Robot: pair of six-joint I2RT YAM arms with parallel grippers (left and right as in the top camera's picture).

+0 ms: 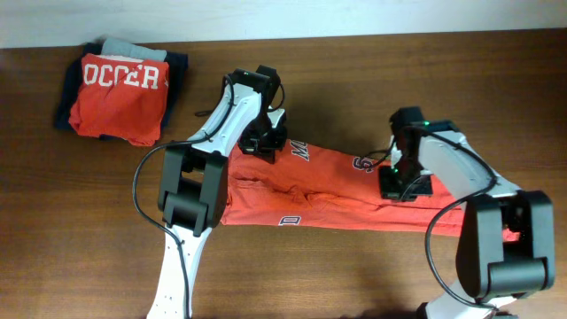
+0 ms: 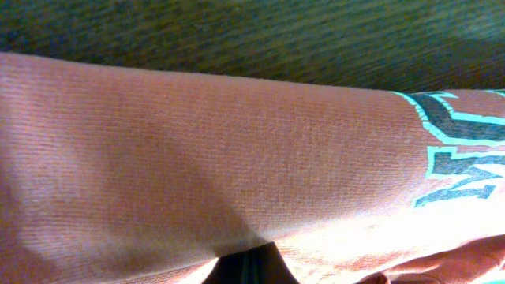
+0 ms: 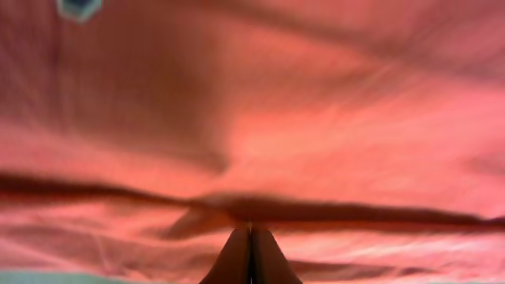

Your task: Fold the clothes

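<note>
While the coral-red T-shirt (image 1: 328, 190) is lying as a long folded band across the middle of the wooden table (image 1: 354, 71), the left gripper (image 1: 264, 144) is pressing down at its far left edge, beside the dark lettering (image 2: 461, 150). Its fingers (image 2: 251, 270) are showing only as a dark tip, closed together with cloth puckering around them. The right gripper (image 1: 404, 184) is sitting on the band's right half, its fingers (image 3: 237, 259) meeting flat and pinching a ridge of fabric. A stack of folded clothes (image 1: 117, 87) is resting at the far left corner, well apart from the shirt
</note>
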